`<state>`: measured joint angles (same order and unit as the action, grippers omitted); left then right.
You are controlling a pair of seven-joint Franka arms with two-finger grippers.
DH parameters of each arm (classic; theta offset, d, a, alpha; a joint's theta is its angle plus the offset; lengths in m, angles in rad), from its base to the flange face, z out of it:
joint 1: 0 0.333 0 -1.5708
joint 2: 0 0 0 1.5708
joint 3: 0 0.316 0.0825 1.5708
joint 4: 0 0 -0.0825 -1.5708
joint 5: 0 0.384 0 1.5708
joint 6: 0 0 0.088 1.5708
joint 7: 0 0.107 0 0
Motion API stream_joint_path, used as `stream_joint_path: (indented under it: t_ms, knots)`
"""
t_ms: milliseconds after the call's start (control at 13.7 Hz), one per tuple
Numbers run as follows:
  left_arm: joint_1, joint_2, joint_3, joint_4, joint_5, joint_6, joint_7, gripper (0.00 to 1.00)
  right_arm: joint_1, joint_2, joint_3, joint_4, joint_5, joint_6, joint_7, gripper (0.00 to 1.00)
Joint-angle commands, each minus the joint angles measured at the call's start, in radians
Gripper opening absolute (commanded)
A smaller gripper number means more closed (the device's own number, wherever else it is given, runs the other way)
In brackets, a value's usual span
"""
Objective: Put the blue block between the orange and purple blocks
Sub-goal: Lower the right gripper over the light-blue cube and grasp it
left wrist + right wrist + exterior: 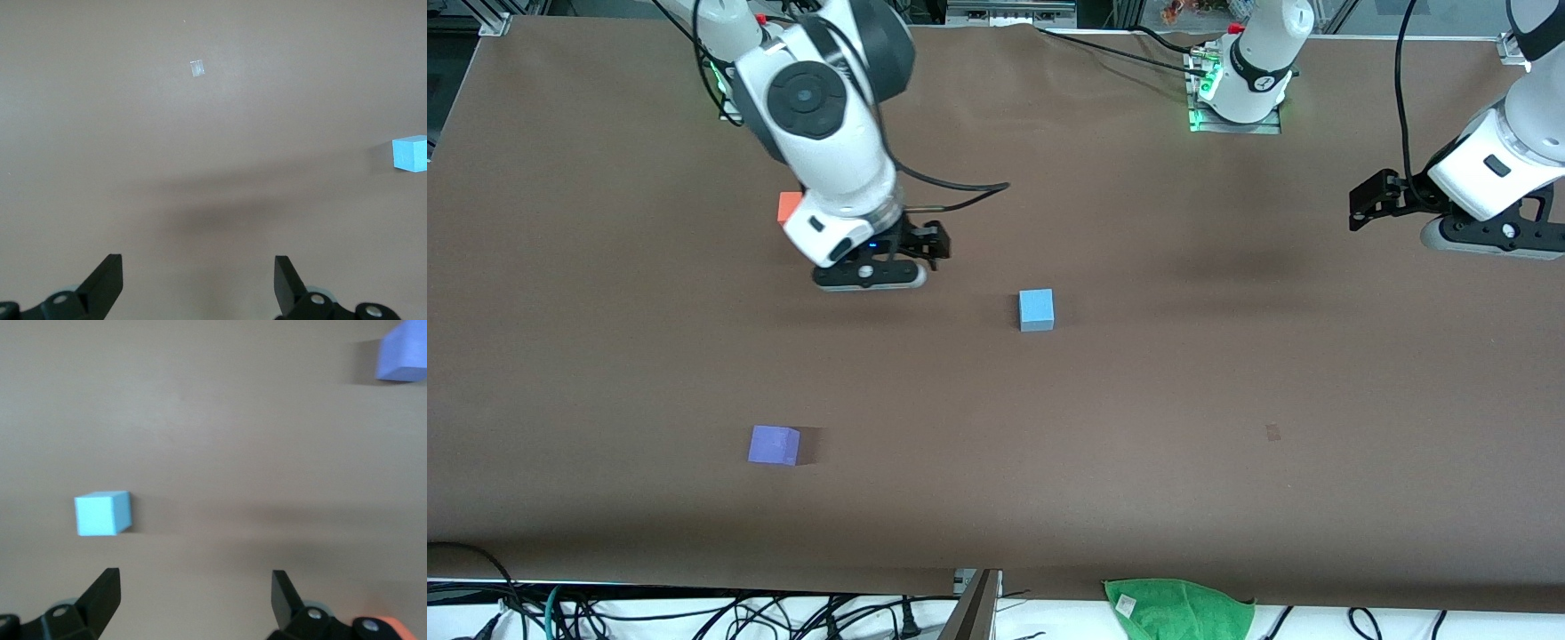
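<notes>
The light blue block (1036, 309) sits near the middle of the brown table (1138, 400). The orange block (789, 207) lies toward the right arm's end, farther from the front camera and partly hidden by the right arm. The purple block (774, 444) lies nearer the front camera, below the orange one in that view. My right gripper (927, 244) hovers open and holds nothing, over bare table between the orange and blue blocks. Its wrist view shows the blue block (101, 513), the purple block (402, 353) and a corner of the orange block (393, 627). My left gripper (1371, 199) waits open at the left arm's end, with the blue block (409, 153) at the edge of its view.
A green cloth (1178, 609) lies off the table's front edge, among cables. A small dark mark (1272, 432) is on the table toward the left arm's end. A tiny pale patch (197, 68) shows on the table surface in the left wrist view.
</notes>
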<state>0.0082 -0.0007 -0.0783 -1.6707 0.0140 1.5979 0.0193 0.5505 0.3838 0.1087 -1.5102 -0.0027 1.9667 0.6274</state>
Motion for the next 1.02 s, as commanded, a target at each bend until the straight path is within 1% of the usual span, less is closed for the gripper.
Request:
stream_joint_path:
  t_ms: [0, 365, 511, 949]
  knots:
    - [0.001, 0.016, 0.002, 0.032, 0.004, -0.024, 0.008, 1.0, 0.057, 0.055, -0.007, 0.021, 0.001, 0.052, 0.063, 1.0]
    - [0.015, 0.024, 0.003, 0.032, -0.002, -0.024, 0.01, 1.0, 0.13, 0.131, -0.01, 0.022, -0.003, 0.153, 0.115, 1.0]
    - [0.013, 0.025, 0.003, 0.034, -0.002, -0.021, 0.01, 1.0, 0.161, 0.17, -0.014, 0.022, -0.028, 0.184, 0.121, 1.0]
    - [0.012, 0.025, 0.002, 0.04, -0.008, -0.022, 0.01, 1.0, 0.22, 0.271, -0.017, 0.024, -0.085, 0.335, 0.297, 1.0]
